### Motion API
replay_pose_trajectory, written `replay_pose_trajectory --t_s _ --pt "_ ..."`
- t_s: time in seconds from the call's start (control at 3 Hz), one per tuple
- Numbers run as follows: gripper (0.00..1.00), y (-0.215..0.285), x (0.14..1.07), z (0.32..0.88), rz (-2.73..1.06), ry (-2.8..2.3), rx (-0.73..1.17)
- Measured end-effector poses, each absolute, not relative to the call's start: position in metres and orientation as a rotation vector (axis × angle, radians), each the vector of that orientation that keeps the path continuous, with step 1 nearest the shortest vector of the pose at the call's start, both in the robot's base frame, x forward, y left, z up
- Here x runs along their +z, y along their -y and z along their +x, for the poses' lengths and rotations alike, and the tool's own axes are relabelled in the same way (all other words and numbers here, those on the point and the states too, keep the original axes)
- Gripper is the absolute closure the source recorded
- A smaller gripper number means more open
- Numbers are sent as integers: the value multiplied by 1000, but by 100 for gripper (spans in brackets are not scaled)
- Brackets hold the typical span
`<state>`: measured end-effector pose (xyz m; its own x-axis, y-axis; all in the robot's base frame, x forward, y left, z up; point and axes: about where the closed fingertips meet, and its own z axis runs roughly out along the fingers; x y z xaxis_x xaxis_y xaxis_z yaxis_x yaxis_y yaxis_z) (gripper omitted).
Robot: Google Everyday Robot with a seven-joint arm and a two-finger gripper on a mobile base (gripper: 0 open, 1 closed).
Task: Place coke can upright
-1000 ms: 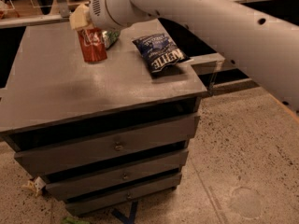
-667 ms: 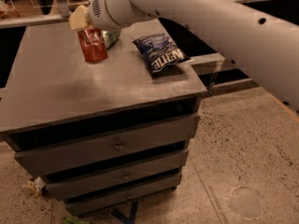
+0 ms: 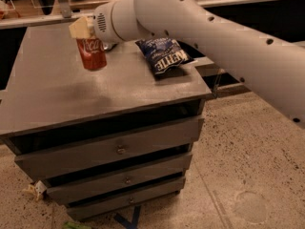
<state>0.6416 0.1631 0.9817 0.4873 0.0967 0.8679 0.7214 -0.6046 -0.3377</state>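
The coke can (image 3: 91, 54) is red with white script and is held upright in the air over the back left-middle of the grey cabinet top (image 3: 71, 94). Its base is several centimetres above the surface. My gripper (image 3: 83, 28) comes in from the right on a thick white arm and sits on the can's top end. Its cream fingers (image 3: 79, 27) close around the upper rim and hide the top of the can.
A dark blue chip bag (image 3: 165, 55) lies on the cabinet top to the right of the can, under my arm. The cabinet has three drawers (image 3: 119, 149) facing me. A shelf edge (image 3: 33, 20) runs behind the cabinet. Speckled floor lies to the right.
My gripper and the coke can have come down a little toward the cabinet top. The can stays upright. The chip bag has not moved.
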Motion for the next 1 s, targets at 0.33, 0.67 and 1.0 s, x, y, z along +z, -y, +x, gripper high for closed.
replay_pose_trajectory --t_s 0.33,0.67,1.0 --pt "100 -169 974 634 -1938 752 -1157" --pt "100 -171 955 623 -1875 806 -1255" --pt "100 -170 964 628 -1854 774 -1304"
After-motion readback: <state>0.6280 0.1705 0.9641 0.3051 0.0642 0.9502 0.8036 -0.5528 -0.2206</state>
